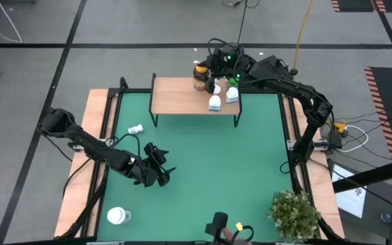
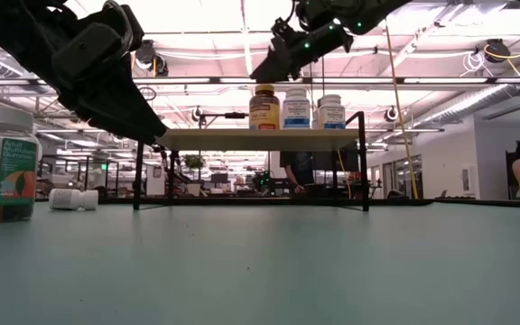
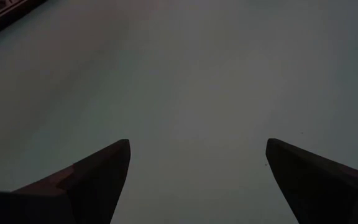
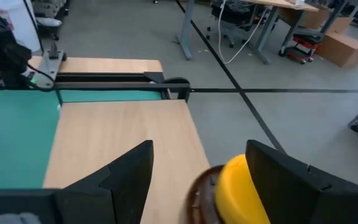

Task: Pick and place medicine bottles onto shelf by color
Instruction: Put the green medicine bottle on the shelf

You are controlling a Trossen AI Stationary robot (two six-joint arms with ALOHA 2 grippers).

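A white jar (image 1: 118, 216) is standing at the table's near left, and a white bottle (image 1: 135, 128) is lying toppled on the green mat (image 1: 209, 163). The left gripper (image 1: 160, 168) is hovering spread wide, empty. On the smooth wooden shelf (image 1: 175, 95), the right gripper (image 4: 197, 168) is parting around the amber, yellow-capped bottle (image 4: 229, 190), a detail its wrist view is showing; two white bottles (image 1: 214, 103) are standing beside.

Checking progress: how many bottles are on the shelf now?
At least 4: an amber bottle at the shelf back edge, and a green-capped bottle and two white bottles beside it. Some seem partly hidden.
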